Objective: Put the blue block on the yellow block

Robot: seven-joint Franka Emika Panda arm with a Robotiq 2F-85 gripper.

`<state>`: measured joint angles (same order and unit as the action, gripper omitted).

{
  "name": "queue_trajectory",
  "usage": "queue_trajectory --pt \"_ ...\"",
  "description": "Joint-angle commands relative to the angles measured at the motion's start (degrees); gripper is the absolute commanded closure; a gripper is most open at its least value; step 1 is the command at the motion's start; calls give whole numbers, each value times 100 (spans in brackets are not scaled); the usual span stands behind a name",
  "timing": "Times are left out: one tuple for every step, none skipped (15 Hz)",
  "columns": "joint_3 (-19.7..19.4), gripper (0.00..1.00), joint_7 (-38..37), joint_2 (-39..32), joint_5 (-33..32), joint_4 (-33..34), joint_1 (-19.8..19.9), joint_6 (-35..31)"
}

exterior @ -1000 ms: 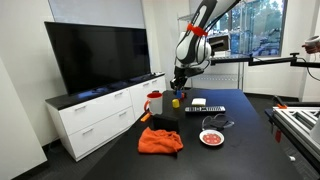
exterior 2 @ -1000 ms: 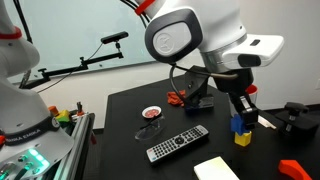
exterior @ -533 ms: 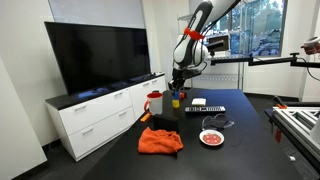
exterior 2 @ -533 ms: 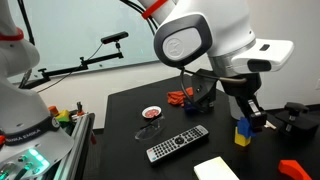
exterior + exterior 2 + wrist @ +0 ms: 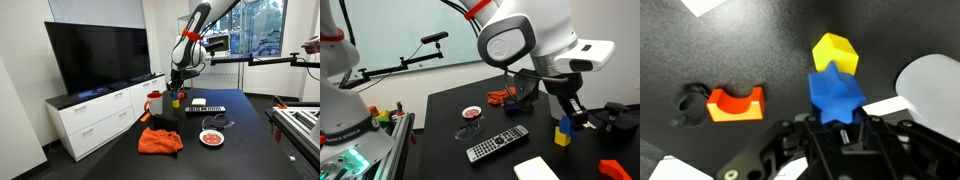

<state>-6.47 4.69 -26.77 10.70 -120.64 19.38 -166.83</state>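
Note:
The blue block (image 5: 563, 124) is held above the yellow block (image 5: 562, 138) on the black table; both also show in an exterior view, blue (image 5: 177, 97) over yellow (image 5: 177, 103). In the wrist view the blue block (image 5: 835, 92) fills the space between my fingers, and the yellow block (image 5: 835, 52) shows just beyond it. My gripper (image 5: 837, 128) is shut on the blue block's sides. It also shows in both exterior views (image 5: 574, 112) (image 5: 176, 90), right above the blocks.
A white mug (image 5: 154, 103) stands beside the blocks. An orange cloth (image 5: 160, 140), a remote (image 5: 498, 143), a small red-and-white dish (image 5: 471, 113) and a white pad (image 5: 535, 170) lie on the table. An orange bracket (image 5: 736, 103) lies near the blocks. A TV cabinet (image 5: 95, 115) stands beside the table.
My arm has shifted slightly sideways over the yellow block; the blue block stays above the yellow block between my fingers.

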Motion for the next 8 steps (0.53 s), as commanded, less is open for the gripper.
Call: queue_trajectory --pt "-16 92 -97 31 -66 92 -50 10" --pt "-13 92 -107 39 -67 74 -68 16" --pt "-9 92 -108 46 -72 53 -86 5" --pt "-7 92 -112 49 -74 43 -103 8" --pt "-3 92 -111 48 -74 35 -114 4" --pt "-5 92 -116 50 -77 31 -131 8" --pt "-7 92 -120 50 -80 31 -147 8" --pt "-7 92 -120 49 -80 32 -154 7"
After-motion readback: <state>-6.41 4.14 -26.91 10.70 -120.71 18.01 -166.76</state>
